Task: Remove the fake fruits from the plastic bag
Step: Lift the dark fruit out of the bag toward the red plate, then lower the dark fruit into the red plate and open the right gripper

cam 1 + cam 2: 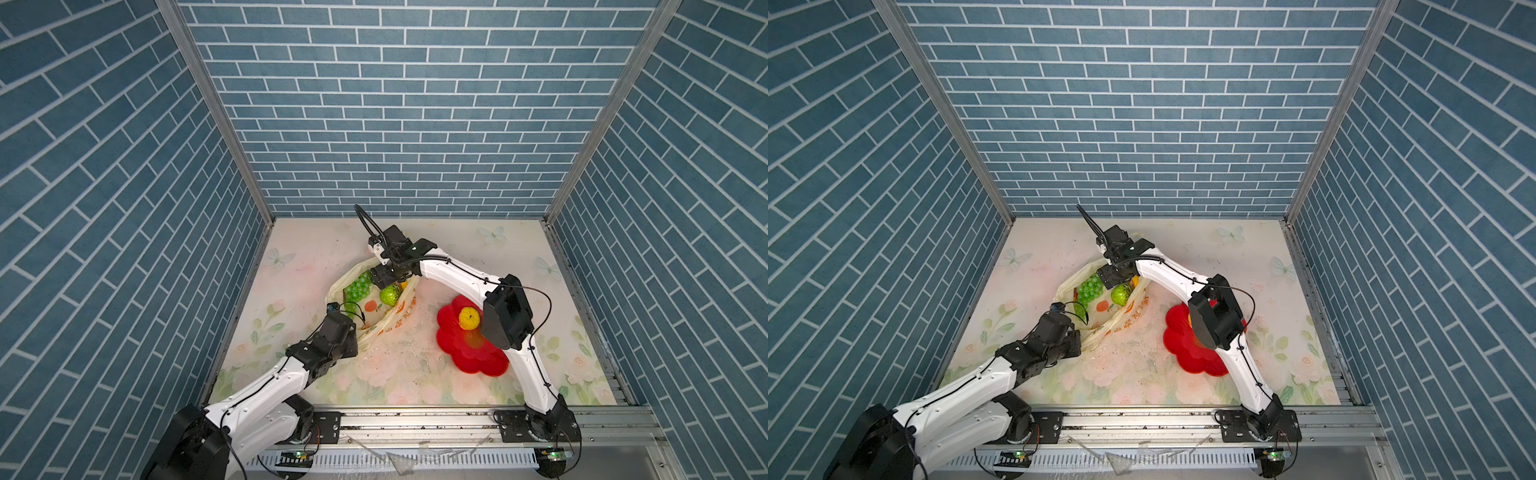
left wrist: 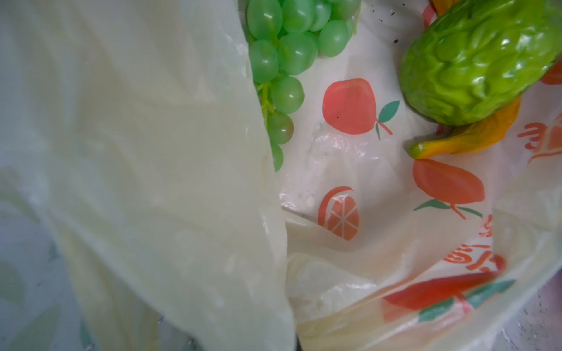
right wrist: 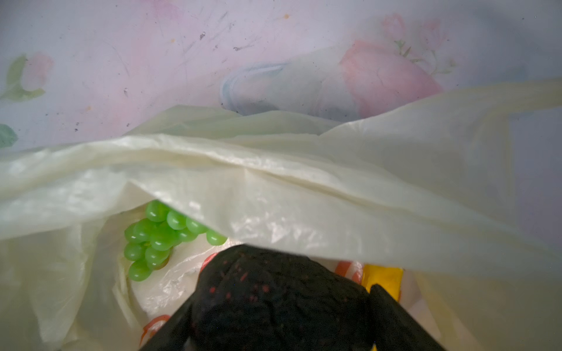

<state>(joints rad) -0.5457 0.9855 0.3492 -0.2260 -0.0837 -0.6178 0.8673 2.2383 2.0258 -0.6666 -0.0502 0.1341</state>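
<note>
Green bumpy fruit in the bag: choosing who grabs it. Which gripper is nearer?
Right. The right gripper, closed on a dark bumpy fruit, is beside the green bumpy fruit inside the plastic bag; the left gripper pinches the bag's near edge.

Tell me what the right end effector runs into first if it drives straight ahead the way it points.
Gripping the dark bumpy fruit, the right end effector would probably carry it into the overhanging cream fold of the plastic bag; depth is unclear.

The left arm (image 1: 266, 382) reaches low to the plastic bag's (image 1: 388, 322) near corner, left gripper (image 1: 356, 330) pinching its film. The right arm (image 1: 453, 274) arches over the bag, right gripper (image 3: 282, 296) inside, clasping a dark bumpy fruit (image 3: 273, 273).
</note>
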